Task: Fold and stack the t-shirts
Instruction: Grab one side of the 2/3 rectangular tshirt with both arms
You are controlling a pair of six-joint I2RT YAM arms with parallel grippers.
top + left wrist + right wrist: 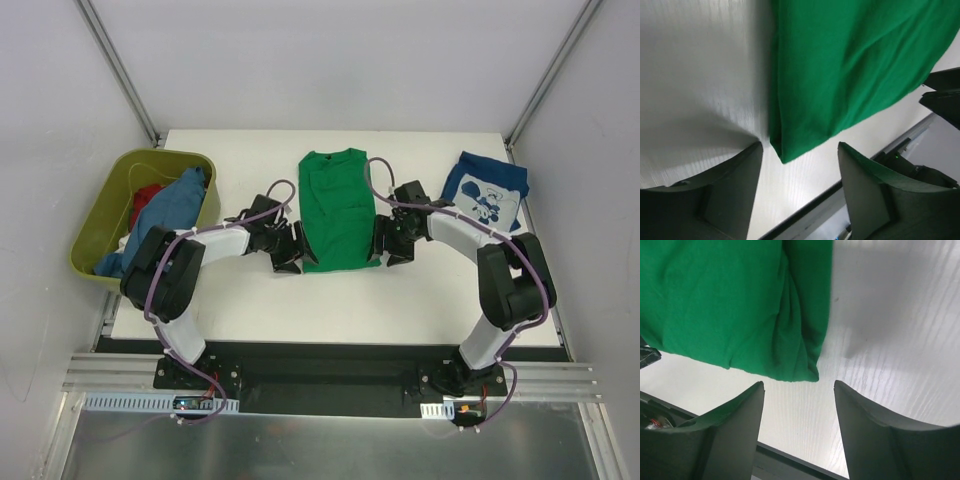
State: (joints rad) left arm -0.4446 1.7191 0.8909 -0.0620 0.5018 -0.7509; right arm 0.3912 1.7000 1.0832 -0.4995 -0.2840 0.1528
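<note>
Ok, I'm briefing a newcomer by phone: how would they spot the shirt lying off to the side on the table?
Start at the white table and go to its far right corner. The navy shirt lies there alone, folded small. Unlike the plain green shirt mid-table, it carries a white cartoon print.

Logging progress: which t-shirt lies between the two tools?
The bright green t-shirt, mid-table, left tool and right tool open at its near corners. The navy one lies far right; the blue one, in the tub.
</note>
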